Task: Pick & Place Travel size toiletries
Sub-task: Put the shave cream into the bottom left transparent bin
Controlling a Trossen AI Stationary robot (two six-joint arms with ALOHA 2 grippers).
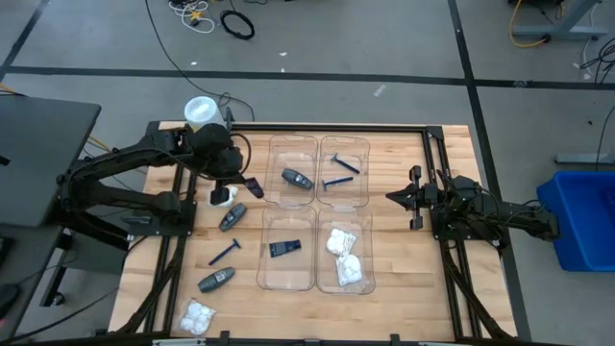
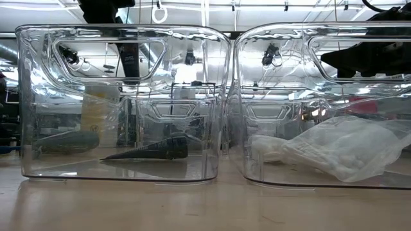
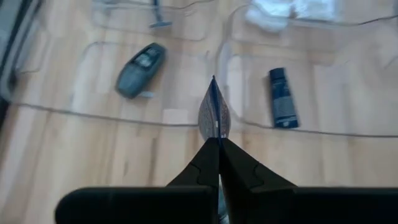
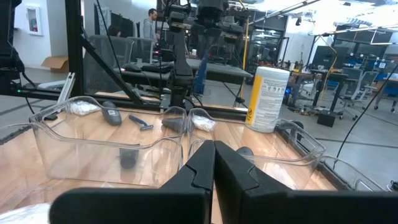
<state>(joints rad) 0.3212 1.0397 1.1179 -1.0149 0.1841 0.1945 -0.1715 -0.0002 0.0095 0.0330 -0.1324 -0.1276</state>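
Note:
My left gripper point(image 1: 246, 183) hangs above the table just left of the far-left clear tray point(image 1: 275, 154), shut on a small dark pointed piece point(image 3: 214, 112). That tray holds a grey oval tube point(image 1: 297, 179). The far-right tray holds two blue razors point(image 1: 341, 173), the near-left tray a dark piece point(image 1: 284, 248), and the near-right tray white packets point(image 1: 344, 255). Two grey tubes point(image 1: 232, 218) point(image 1: 216, 280), a blue razor point(image 1: 227, 252) and two white packets point(image 1: 198, 316) lie on the wood left of the trays. My right gripper point(image 1: 392, 198) waits shut at the right, pointing level. My left gripper pinches the dark piece by its rear end point(image 3: 216, 132) between the two fingers. The fingers slant down from the table's left side and lie along the piece. Its pointed end point(image 3: 213, 84) sticks out past the fingertips, lifted clear of the table and trays.
A yellow-and-white cylinder point(image 1: 202, 111) stands at the table's far left corner, behind my left arm. The four clear trays point(image 1: 317, 216) fill the table's middle. Bare wood lies between the trays and my right gripper. A blue bin point(image 1: 584, 219) stands off the table's right side.

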